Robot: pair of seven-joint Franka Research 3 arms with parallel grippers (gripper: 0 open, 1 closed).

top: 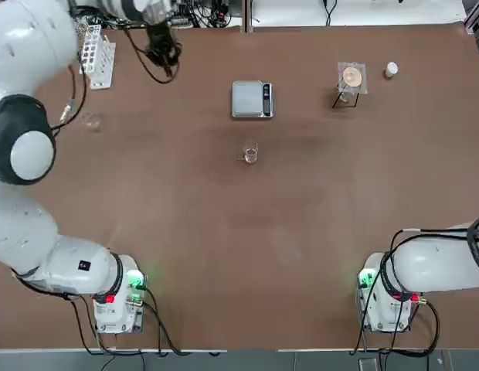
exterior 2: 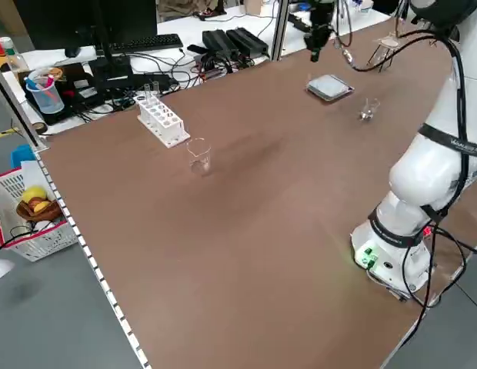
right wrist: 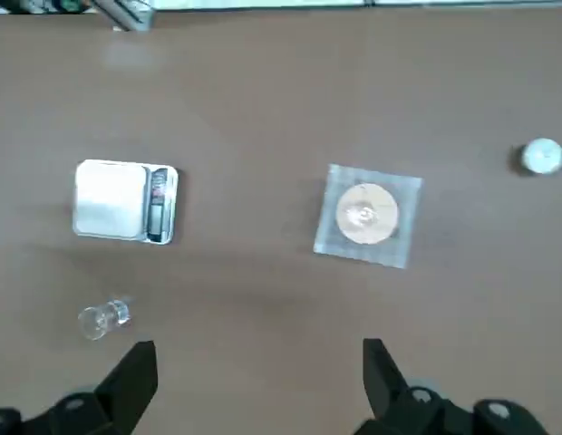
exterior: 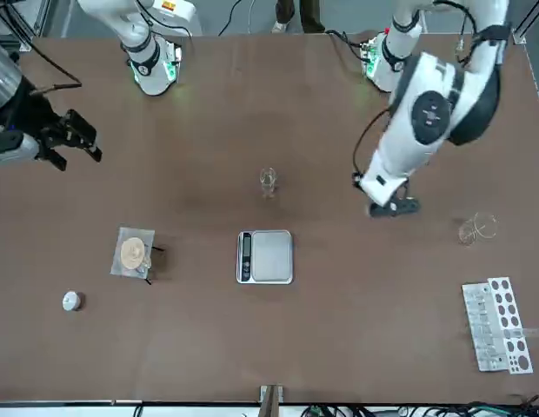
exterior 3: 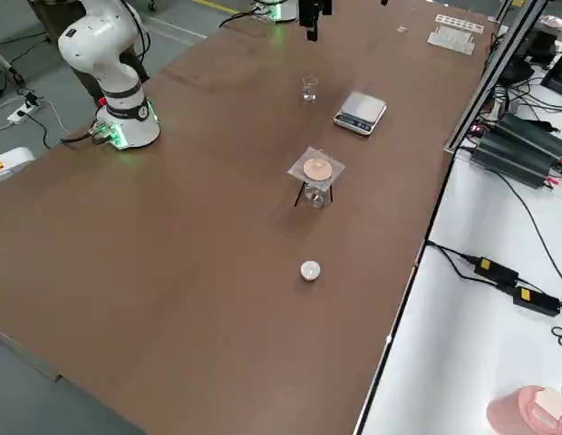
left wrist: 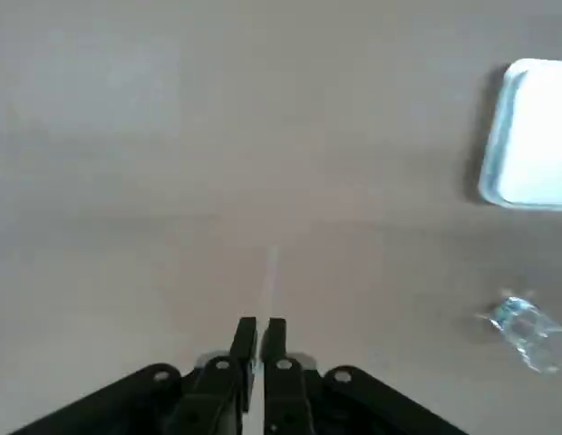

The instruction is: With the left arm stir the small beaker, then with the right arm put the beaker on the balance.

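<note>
Bright, even light leaves soft shadows, with white glare on the balance [left wrist: 539, 136] in the left wrist view.

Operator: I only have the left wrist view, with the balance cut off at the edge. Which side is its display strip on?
Observer: The top view shows the display strip on the balance's right side.
Operator: Where is my left end effector relative to the small beaker?
Observer: In the front view, the left end effector hovers off to the robot's left of the small beaker.
Operator: And the right one?
Observer: The right wrist view shows the right end effector open, with nothing between its fingers.
</note>
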